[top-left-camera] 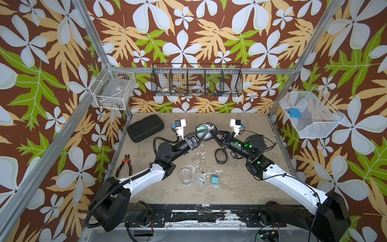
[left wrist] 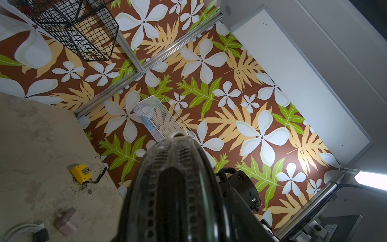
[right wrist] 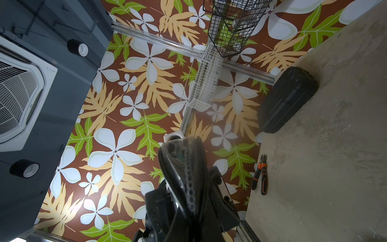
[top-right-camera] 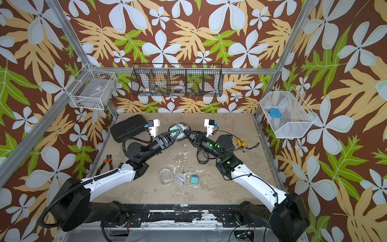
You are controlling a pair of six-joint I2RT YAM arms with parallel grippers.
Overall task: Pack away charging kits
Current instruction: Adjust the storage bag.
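Observation:
At the back middle of the table, a black-rimmed clear pouch (top-left-camera: 207, 125) (top-right-camera: 181, 125) is held up between both arms, with a mint green plug block (top-left-camera: 201, 127) and white cable inside. My left gripper (top-left-camera: 202, 131) is closing on its left half. My right gripper (top-left-camera: 212, 132) is shut on its right rim. Both wrist views show this pouch (left wrist: 173, 188) (right wrist: 184, 167) edge-on and hiding the jaws. Near the front lie a clear pouch (top-left-camera: 186, 176), a coiled white cable (top-left-camera: 200, 179) and a teal plug block (top-left-camera: 214, 179). A black loop lies under the right arm. A dusty pink plug block (left wrist: 69, 221) shows in the left wrist view.
A black ribbed hard case (top-left-camera: 146, 128) lies at the back left, with pliers (top-left-camera: 124, 165) by the left edge. A yellow tape measure (top-right-camera: 240, 142) sits at the right. On the walls hang a black wire basket (top-left-camera: 196, 80), a white one (top-left-camera: 113, 90), and a mesh basket (top-left-camera: 310, 115) holding a blue gadget (top-left-camera: 294, 113).

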